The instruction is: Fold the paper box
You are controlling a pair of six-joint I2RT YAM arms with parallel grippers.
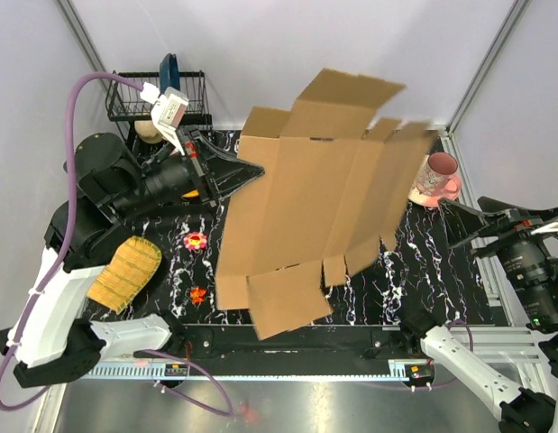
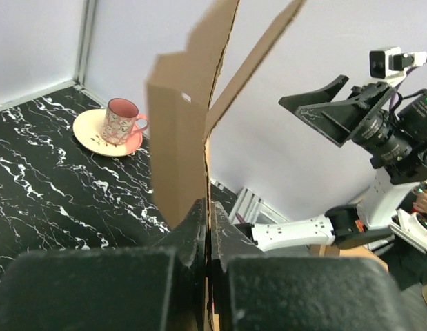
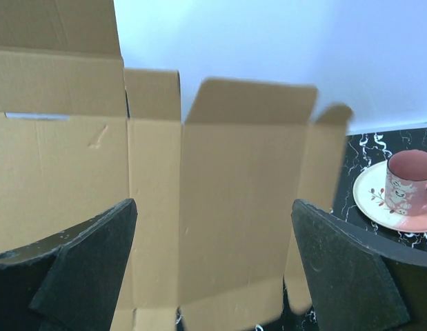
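Note:
The paper box (image 1: 315,212) is an unfolded brown cardboard sheet with flaps and creases, held up off the black marble table. My left gripper (image 1: 251,171) is shut on its left edge; the left wrist view shows the box (image 2: 182,131) edge-on, pinched between the two fingers (image 2: 192,227). My right gripper (image 1: 454,221) stands wide open at the right, apart from the sheet and facing it. In the right wrist view the box (image 3: 220,207) fills the space ahead of the spread fingers (image 3: 89,262), with nothing between them.
A pink cup on a pink saucer (image 1: 436,178) stands at the table's back right, close to the right gripper. A black wire basket (image 1: 157,99) sits at the back left. A yellow woven pad (image 1: 125,272) and small flower decorations (image 1: 196,241) lie on the left.

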